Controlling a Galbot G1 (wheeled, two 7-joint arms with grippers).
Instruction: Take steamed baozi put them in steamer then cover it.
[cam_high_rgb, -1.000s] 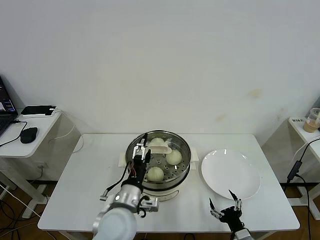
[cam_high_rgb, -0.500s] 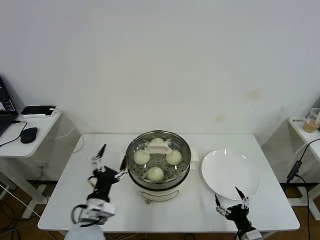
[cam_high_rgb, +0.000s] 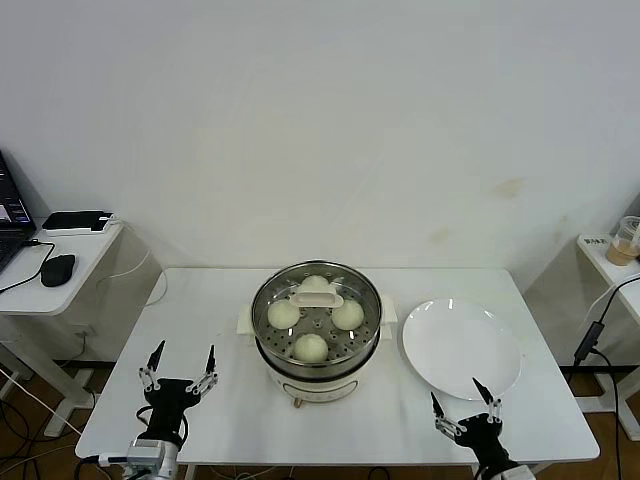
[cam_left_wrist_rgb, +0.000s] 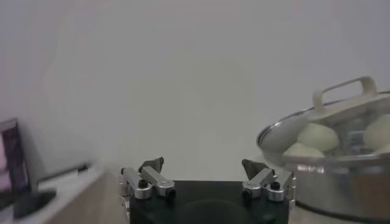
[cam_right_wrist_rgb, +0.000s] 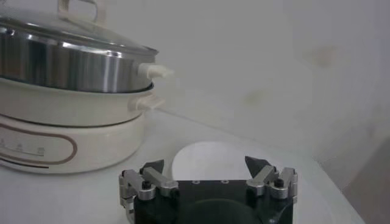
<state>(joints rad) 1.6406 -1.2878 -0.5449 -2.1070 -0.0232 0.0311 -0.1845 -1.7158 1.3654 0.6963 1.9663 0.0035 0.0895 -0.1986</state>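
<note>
baozi (cam_high_rgb: 311, 346), four of them, are sitting on the perforated tray inside the steamer (cam_high_rgb: 316, 378), and the cover (cam_high_rgb: 316, 297) is lying on the pot's rim with its cream handle up, so the task is looking finished.

going left to right: the left gripper (cam_high_rgb: 180, 377) is hanging high over the near left corner of the table (cam_high_rgb: 230, 415), its fingers spread apart and gripping nothing. the steamer is sitting well off to its right and a little farther back; in the left wrist view the cover (cam_left_wrist_rgb: 332, 115) and the buns (cam_left_wrist_rgb: 317, 137) under the glass are showing off to one side of the open left gripper (cam_left_wrist_rgb: 203, 168), clear of both fingers.

the white plate (cam_high_rgb: 461, 346) is lying bare just beside the steamer. the right gripper (cam_high_rgb: 465, 406) is hanging just nearer than the plate's front edge, fingers also apart and empty; in the right wrist view the plate (cam_right_wrist_rgb: 210, 159) is showing just beyond the right gripper (cam_right_wrist_rgb: 205, 164), with the steamer (cam_right_wrist_rgb: 73, 122) farther off.

risks from here are looking small. a sideways sweep of the left arm toward the pot could be clipping the cover's handle and knocking the lid askew. the right fingertips are pointing close to the plate's rim, so any forward drift could be nudging it toward the table edge or against the steamer.
</note>
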